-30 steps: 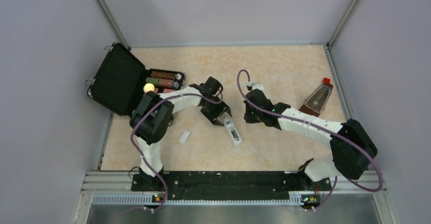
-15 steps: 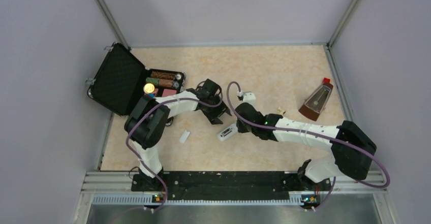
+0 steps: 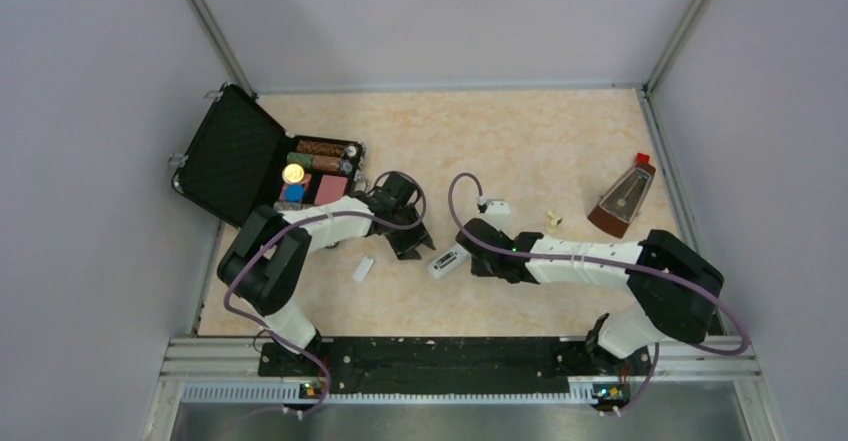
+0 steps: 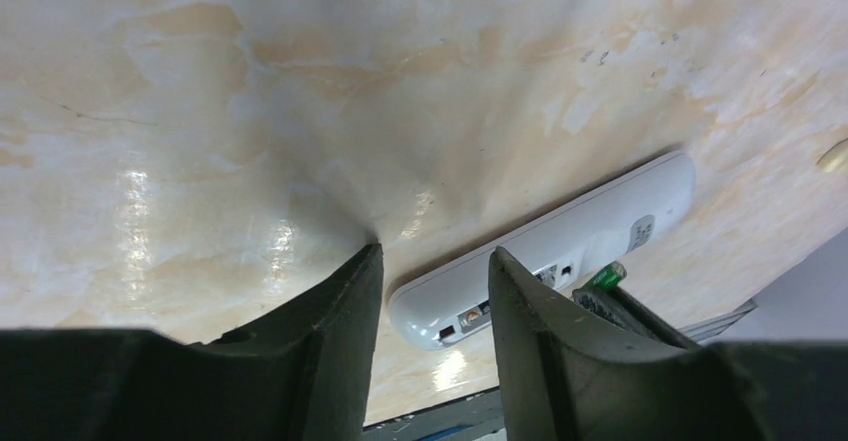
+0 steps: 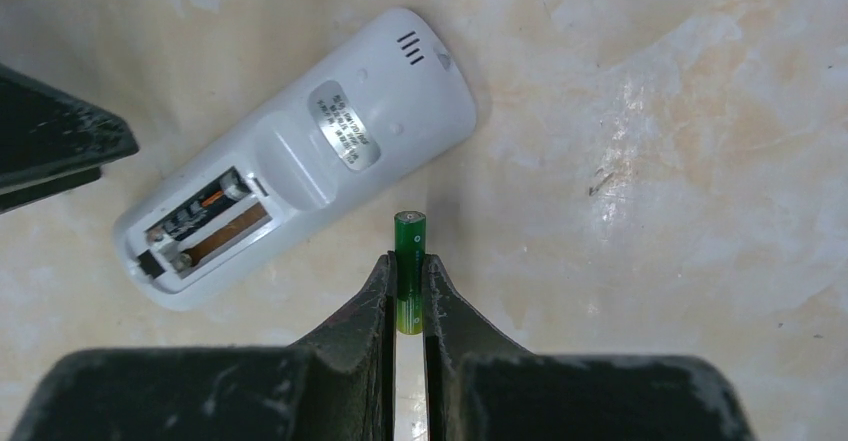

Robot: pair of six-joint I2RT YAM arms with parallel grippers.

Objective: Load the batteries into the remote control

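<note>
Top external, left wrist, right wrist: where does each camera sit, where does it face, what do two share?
Top external: above and behind, looking down at the table; both arms show.
Left wrist: past left end effector, at the remote control.
Right wrist: down right end effector holding the green battery.
Shared: remote control.

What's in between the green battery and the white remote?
Nothing but bare table. The right wrist view shows a small gap between the green battery and the remote, not touching.
</note>
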